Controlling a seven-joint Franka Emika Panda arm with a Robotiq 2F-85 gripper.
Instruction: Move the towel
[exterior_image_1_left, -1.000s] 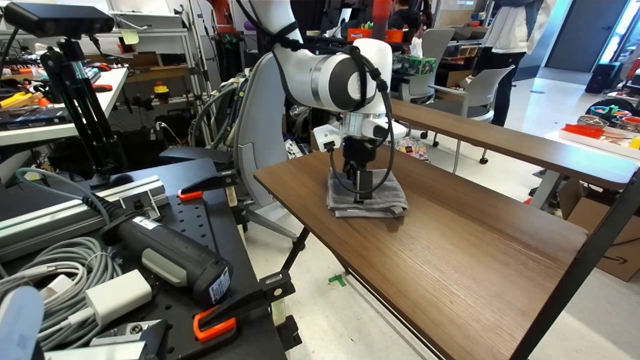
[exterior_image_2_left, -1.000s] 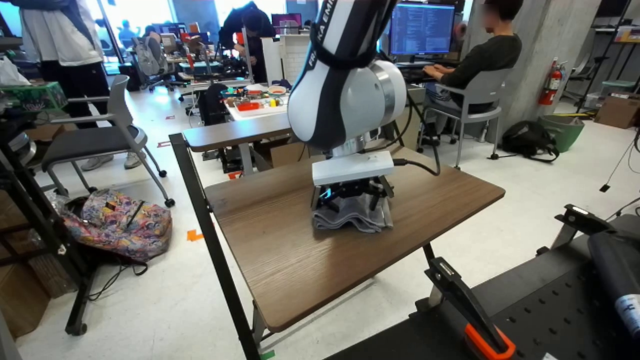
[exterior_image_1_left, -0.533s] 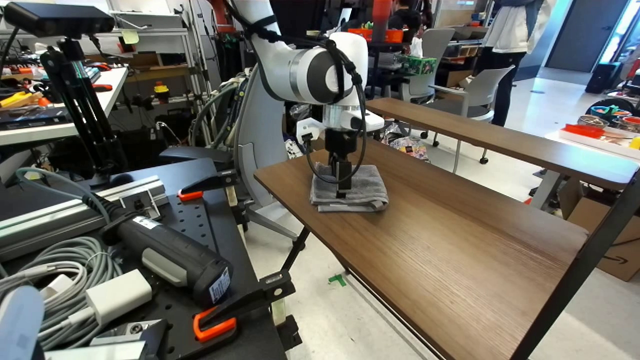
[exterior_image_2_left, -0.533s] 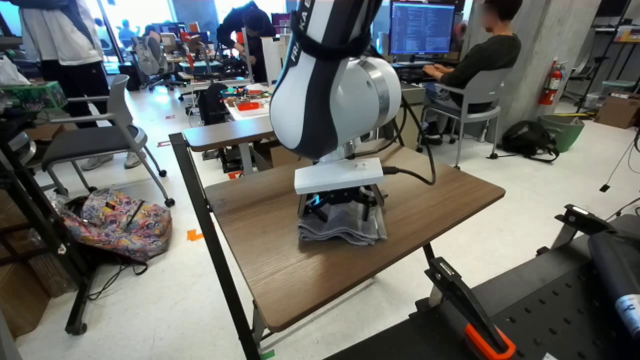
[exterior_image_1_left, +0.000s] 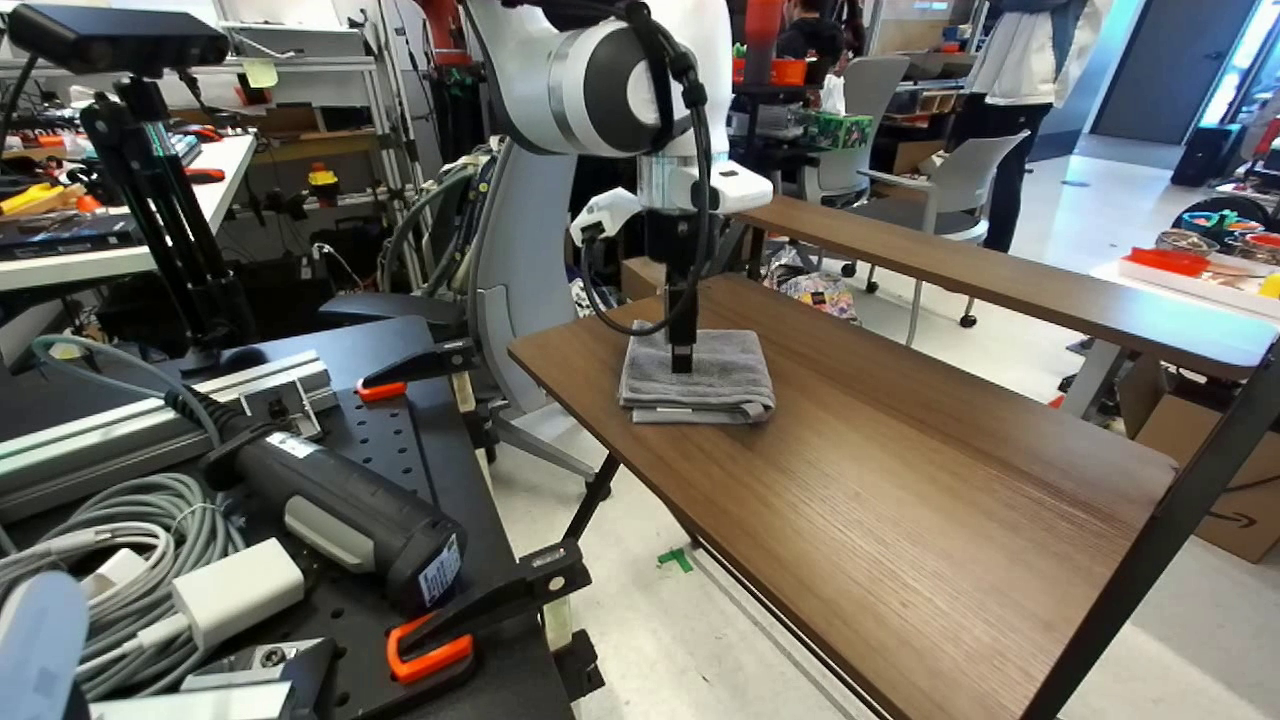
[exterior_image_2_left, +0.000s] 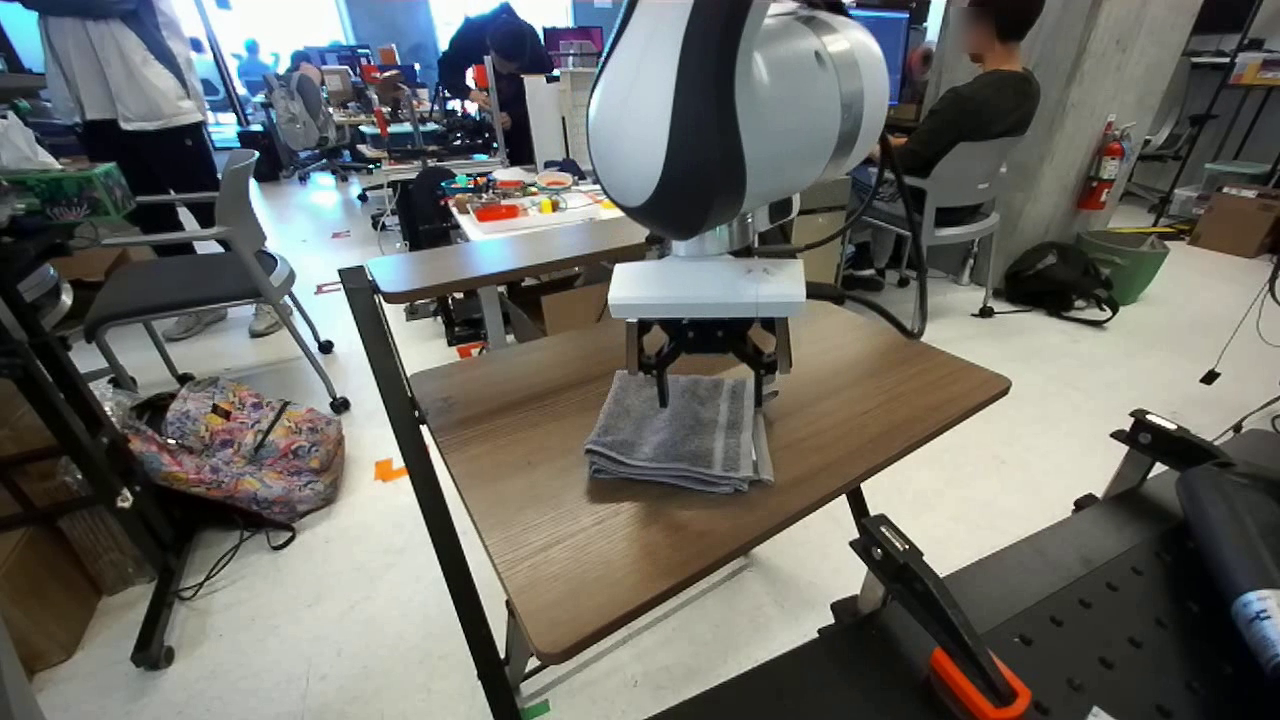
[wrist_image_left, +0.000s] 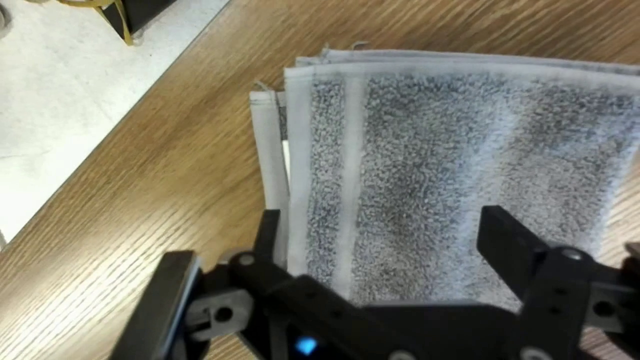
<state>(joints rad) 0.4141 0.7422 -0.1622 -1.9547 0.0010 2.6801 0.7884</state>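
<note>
Wrist view: look at that pale-striped, folded grey terry towel (wrist_image_left: 415, 175), lying from centre to right edge on a brown wood-grain tabletop (wrist_image_left: 190, 135). At the bottom, see the black two-fingered gripper (wrist_image_left: 385, 227), with fingers (wrist_image_left: 505, 245) spread wide over the towel. Find both mid-frame in both exterior views; the gripper is just above the towel, not touching.

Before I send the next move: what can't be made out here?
Towel, wrist view: upper-right corner cut off by the picture's right edge; near edge hidden behind the gripper.
Its underside, all views: hidden by its own top layers.
Arm, both exterior views: upper part cut off by the top edge.
Monitor, in an exterior view: part of the screen hidden behind the arm.
Seated person, in an exterior view: face blurred.
</note>
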